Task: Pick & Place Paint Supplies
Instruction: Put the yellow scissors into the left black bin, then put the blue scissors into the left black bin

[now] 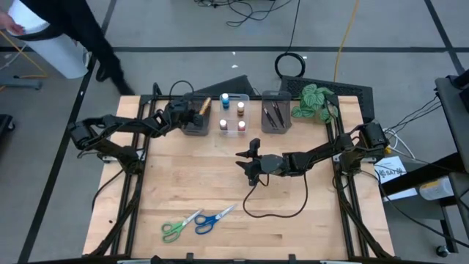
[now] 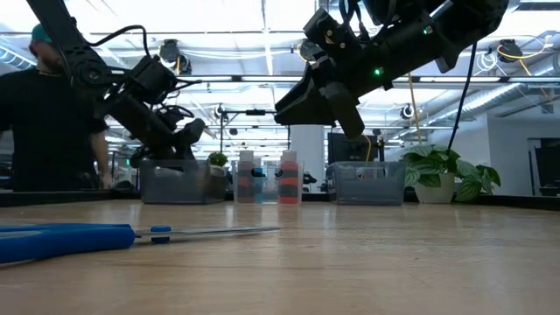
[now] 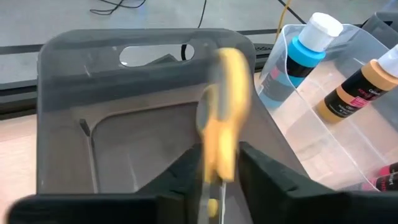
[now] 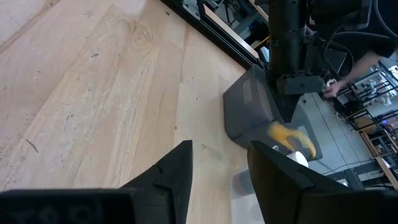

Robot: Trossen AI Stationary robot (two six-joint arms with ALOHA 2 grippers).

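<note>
Yellow-handled scissors (image 3: 222, 124) hang over the grey bin (image 3: 81, 93) between the left gripper's (image 3: 219, 174) parting jaws; we judge release next, while the right gripper (image 1: 249, 163) waits part-open.

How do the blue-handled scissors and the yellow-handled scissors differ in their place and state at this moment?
The blue-handled scissors lie flat on the wooden table, near its front edge, beside the green-handled scissors; the yellow-handled scissors are above the grey bin at the back.

No hand touches the blue pair; the yellow pair sits between the fingers of the left hand.

Both are scissors with coloured handles.
</note>
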